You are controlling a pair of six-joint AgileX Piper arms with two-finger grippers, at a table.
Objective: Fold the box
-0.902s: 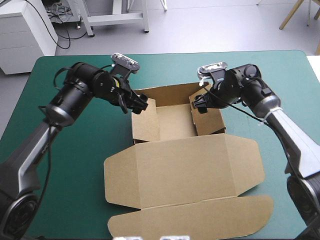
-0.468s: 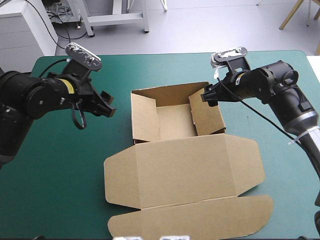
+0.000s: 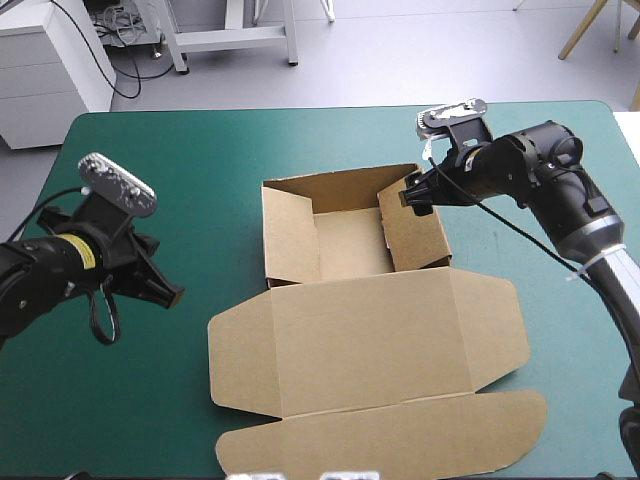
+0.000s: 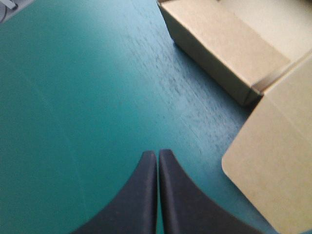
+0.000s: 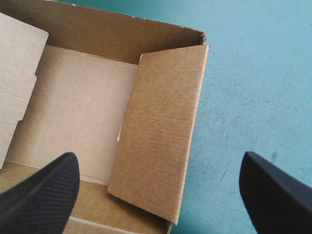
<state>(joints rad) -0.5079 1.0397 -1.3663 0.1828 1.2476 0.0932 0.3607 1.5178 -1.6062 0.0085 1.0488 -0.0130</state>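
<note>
Box (image 3: 370,330) x1 (walls up, lid flat); left pincer (image 4: 158,152) together, right pincer (image 5: 159,156) apart.

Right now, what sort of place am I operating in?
Probably a robotics lab bench: a table with a teal-green cover, one brown box on it, walls raised and lid flat, and two arms, the left gripper shut beside the box, the right gripper open at its wall.

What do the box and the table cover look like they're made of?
The box: brown corrugated board, matte, judging by fine ribbing across its flap and raw cut edges. The teal-green cover: perhaps a soft mat, matte with faint scuffs; exact material unclear.
</note>
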